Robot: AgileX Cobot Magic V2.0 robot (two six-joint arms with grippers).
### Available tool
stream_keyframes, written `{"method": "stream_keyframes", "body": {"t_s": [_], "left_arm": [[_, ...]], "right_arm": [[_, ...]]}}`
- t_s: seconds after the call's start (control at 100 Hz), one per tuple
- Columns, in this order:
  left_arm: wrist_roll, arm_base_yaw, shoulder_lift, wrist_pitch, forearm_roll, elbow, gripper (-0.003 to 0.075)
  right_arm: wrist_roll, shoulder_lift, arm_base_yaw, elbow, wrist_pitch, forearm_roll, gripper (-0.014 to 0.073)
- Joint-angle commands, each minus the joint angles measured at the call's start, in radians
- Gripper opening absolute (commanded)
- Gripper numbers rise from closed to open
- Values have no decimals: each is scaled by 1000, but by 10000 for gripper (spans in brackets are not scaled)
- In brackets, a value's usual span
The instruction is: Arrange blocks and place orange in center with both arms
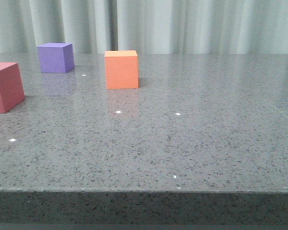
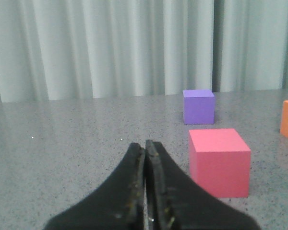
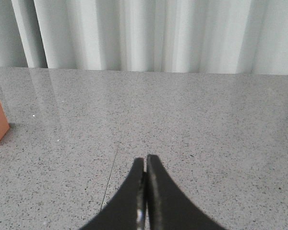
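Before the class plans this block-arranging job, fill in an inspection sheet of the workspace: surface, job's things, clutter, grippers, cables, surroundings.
Surface: grey speckled stone table, glossy, with small white marks.
Job's things: orange cube right of the purple cube; pinkish-red cube nearest, at the left edge, partly cut off. All apart, all upright.
Clutter: nothing seen.
Grippers: left gripper shut, empty, beside the pinkish-red cube; right gripper shut, empty.
Cables: nothing seen.
Surroundings: pale pleated curtain behind.

Light: even, soft, bright on the curtain (image 1: 182, 26).
Glare: small white glints on the glossy table (image 1: 192, 143).
Shadows: faint, close under the cubes.
Focus: wrist views soft; fingers (image 2: 134, 191) blurred.
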Motion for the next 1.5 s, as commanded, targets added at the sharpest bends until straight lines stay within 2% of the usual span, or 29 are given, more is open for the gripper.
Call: {"method": "stream_keyframes", "body": {"t_s": [0.0,0.24,0.37,0.57,0.71,1.1,1.17,1.21,1.26,1.36,1.41,1.46,1.49], "left_arm": [[-1,-2,19,12,-7,-142,-20],[-1,-2,217,280,5,-464,-20],[-1,-2,348,487,21,-633,-20],[-1,-2,542,703,29,-814,-20],[-1,-2,624,763,38,-861,-20],[-1,-2,663,764,44,-861,-11],[-1,-2,663,769,44,-861,50],[-1,-2,663,775,44,-861,116],[-1,-2,663,780,44,-861,221],[-1,-2,663,784,44,-861,507],[-1,-2,663,784,44,-861,618],[-1,-2,663,785,40,-861,690],[-1,-2,663,787,29,-861,705]], "right_arm": [[-8,1,-8,-24,-66,-16,-68],[-8,1,-8,-24,-66,-16,-68],[-8,1,-8,-24,-66,-16,-68],[-8,1,-8,-24,-66,-16,-68],[-8,1,-8,-24,-66,-16,-68],[-8,1,-8,-24,-66,-16,-68],[-8,1,-8,-24,-66,-16,-68],[-8,1,-8,-24,-66,-16,-68],[-8,1,-8,-24,-66,-16,-68],[-8,1,-8,-24,-66,-16,-68],[-8,1,-8,-24,-66,-16,-68],[-8,1,-8,-24,-66,-16,-68],[-8,1,-8,-24,-66,-16,-68]]}}
